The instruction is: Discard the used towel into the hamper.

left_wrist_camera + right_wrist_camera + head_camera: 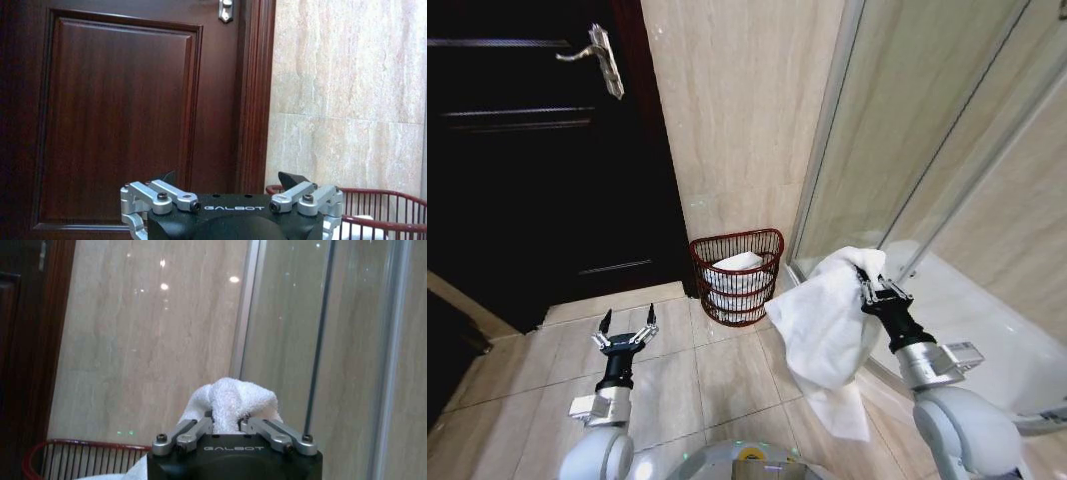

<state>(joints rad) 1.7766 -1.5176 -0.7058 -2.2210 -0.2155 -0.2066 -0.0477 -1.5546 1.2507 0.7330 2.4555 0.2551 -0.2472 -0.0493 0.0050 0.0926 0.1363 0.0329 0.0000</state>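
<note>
Towel (827, 330), white and floppy, hangs in the air at the lower right of the head view. The right gripper (871, 288) pinches its top edge tight, and the rest of the cloth droops down toward the tiled floor (697, 390). In the right wrist view a lump of towel (230, 400) pokes up between the closed fingers (183, 436).

The hamper (737, 275) sits on the floor in the middle of the head view, against the wall (737, 110), between the dark door (527, 150) and the glass shower (947, 140). White cloth already lies inside it. The held towel is near the hamper, to its right, not touching.

The left gripper (626, 330) waits at the lower left, fingers spread apart, holding nothing.
</note>
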